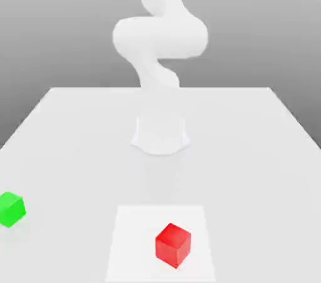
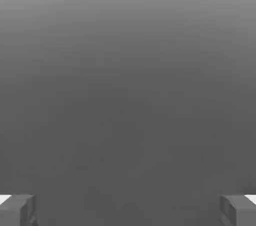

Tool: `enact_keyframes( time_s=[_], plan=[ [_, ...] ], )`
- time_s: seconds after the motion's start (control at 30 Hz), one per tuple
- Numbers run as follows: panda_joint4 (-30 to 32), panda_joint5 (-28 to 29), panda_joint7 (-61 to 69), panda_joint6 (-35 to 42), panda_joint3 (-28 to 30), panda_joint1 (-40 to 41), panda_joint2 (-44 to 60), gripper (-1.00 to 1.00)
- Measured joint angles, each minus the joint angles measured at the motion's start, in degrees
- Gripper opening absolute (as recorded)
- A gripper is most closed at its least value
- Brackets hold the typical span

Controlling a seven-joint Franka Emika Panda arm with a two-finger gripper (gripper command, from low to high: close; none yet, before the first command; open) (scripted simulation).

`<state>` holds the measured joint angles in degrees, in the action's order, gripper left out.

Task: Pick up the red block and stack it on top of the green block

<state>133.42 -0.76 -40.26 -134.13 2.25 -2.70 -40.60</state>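
Note:
The red block [image 1: 173,245] is a small bright red cube resting on the white table [image 1: 251,150], near the front edge and slightly toward the exterior view's right. Far off at the exterior view's left edge sits the green block [image 1: 11,209], a cube of the same size. The two stand well apart. In the hand view my gripper [image 2: 128,211] is open, its grey fingertips [image 2: 19,210] spread wide with nothing between them and only plain grey background beyond.
The white arm [image 1: 160,37] rises from its base [image 1: 160,135] at the table's middle, behind both cubes. A paler square patch [image 1: 131,244] on the tabletop lies under the red block.

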Motion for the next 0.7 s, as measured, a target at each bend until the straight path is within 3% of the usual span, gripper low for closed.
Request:
enact_keyframes(
  time_s=[0.33, 0.7],
  plan=[
    [6.6, -4.1, 23.3, -9.5, 7.3, -9.0, 21.2, 0.00],
    [13.8, -4.9, 45.8, -19.8, 8.7, -12.3, 43.8, 0.00]
  ],
)
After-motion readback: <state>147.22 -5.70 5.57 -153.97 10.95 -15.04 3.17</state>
